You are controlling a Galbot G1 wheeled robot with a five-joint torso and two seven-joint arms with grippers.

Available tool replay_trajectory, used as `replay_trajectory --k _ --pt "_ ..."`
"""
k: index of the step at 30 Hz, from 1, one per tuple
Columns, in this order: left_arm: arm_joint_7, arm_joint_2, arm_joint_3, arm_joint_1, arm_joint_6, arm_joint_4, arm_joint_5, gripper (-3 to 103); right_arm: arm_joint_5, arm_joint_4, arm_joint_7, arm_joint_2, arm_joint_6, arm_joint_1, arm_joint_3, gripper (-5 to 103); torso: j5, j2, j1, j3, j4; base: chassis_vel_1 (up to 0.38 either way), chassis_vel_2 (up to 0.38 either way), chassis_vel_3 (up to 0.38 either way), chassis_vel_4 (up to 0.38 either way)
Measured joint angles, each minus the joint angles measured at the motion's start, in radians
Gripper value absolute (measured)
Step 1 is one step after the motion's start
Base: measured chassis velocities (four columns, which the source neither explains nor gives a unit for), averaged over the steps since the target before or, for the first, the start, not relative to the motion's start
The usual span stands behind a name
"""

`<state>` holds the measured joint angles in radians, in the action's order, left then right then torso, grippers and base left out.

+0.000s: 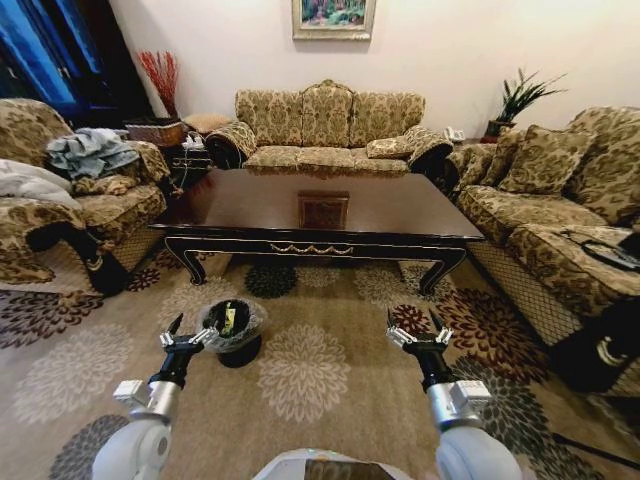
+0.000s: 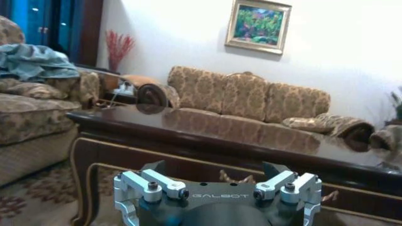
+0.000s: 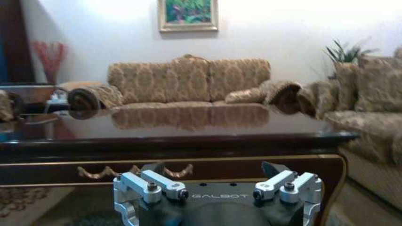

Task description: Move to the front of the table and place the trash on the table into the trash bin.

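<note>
Your trash bin [image 1: 232, 328] sits on the patterned carpet [image 1: 320, 390] in front of the counter [image 1: 260, 205], near that counter's front left leg and clear of it; its crinkled clear liner puffs over the rim, and inside you can make out something yellow-green against the black, too small to identify. The counter itself is the dark glossy coffee piece with gold trim along its front edge, and its polished top mirrors the sofa [image 1: 330, 125] that stands behind it. Your left gripper [image 1: 187, 332] is held level at about tabletop height over the carpet on the near side of the counter, just beside the bin's rim, with its fingers spread apart and nothing between them. Your right gripper [image 1: 418, 328] hovers at about the same height, also short of the counter's front edge and well apart from the bin, fingers likewise spread and holding nothing. From both wrist cameras you look across the counter's front rail toward the sofa and the framed painting [image 2: 257, 27] above it.
</note>
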<state>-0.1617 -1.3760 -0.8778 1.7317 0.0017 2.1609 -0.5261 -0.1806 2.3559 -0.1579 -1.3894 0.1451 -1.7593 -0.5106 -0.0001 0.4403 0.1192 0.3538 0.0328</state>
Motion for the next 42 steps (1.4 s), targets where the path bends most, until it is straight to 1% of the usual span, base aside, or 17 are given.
replay_trajectory --k 2,3,4,5,6,7,10,42 --pt "-0.008 0.012 0.000 0.002 0.007 0.012 -0.026 100 -0.002 -0.017 0.029 -0.021 -0.021 -0.012 -0.028 100 0.0001 0.000 0.000 0.000 -0.0001 -0.057 0.012 0.039 -0.034" --pt "-0.018 0.023 -0.001 0.005 0.023 0.024 -0.037 100 0.003 -0.026 0.057 -0.038 -0.038 -0.023 -0.045 100 0.0003 0.000 0.000 0.000 -0.0002 0.000 0.000 0.000 0.000" --pt "-0.019 0.027 -0.002 0.006 0.035 0.032 -0.039 100 0.007 -0.027 0.067 -0.046 -0.049 -0.029 -0.049 100 0.0003 0.000 0.000 0.000 -0.0001 0.000 0.000 0.000 0.000" --pt "-0.019 0.027 -0.002 0.006 0.035 0.032 -0.039 100 0.007 -0.027 0.067 -0.046 -0.049 -0.029 -0.049 100 0.0003 0.000 0.000 0.000 -0.0001 0.000 0.000 0.000 0.000" --pt "-0.019 0.029 -0.003 0.006 0.048 0.040 -0.039 100 0.009 -0.026 0.071 -0.048 -0.056 -0.034 -0.050 100 0.0001 0.000 0.000 0.000 -0.0002 0.000 0.000 0.000 0.000" --pt "-0.019 0.032 -0.005 0.005 0.072 0.052 -0.039 100 0.008 -0.018 0.072 -0.049 -0.057 -0.040 -0.050 100 0.0000 0.000 0.000 0.000 -0.0001 0.000 0.000 0.000 0.000" --pt "-0.018 0.032 -0.006 0.004 0.085 0.058 -0.038 100 0.008 -0.013 0.071 -0.049 -0.054 -0.042 -0.049 100 0.0000 0.000 0.000 0.000 0.0000 0.000 0.000 0.000 0.000" --pt "-0.015 0.031 -0.007 0.003 0.086 0.059 -0.034 100 0.009 -0.009 0.067 -0.047 -0.048 -0.041 -0.047 100 0.0001 0.000 0.000 0.000 0.0000 0.000 0.000 0.000 0.000"
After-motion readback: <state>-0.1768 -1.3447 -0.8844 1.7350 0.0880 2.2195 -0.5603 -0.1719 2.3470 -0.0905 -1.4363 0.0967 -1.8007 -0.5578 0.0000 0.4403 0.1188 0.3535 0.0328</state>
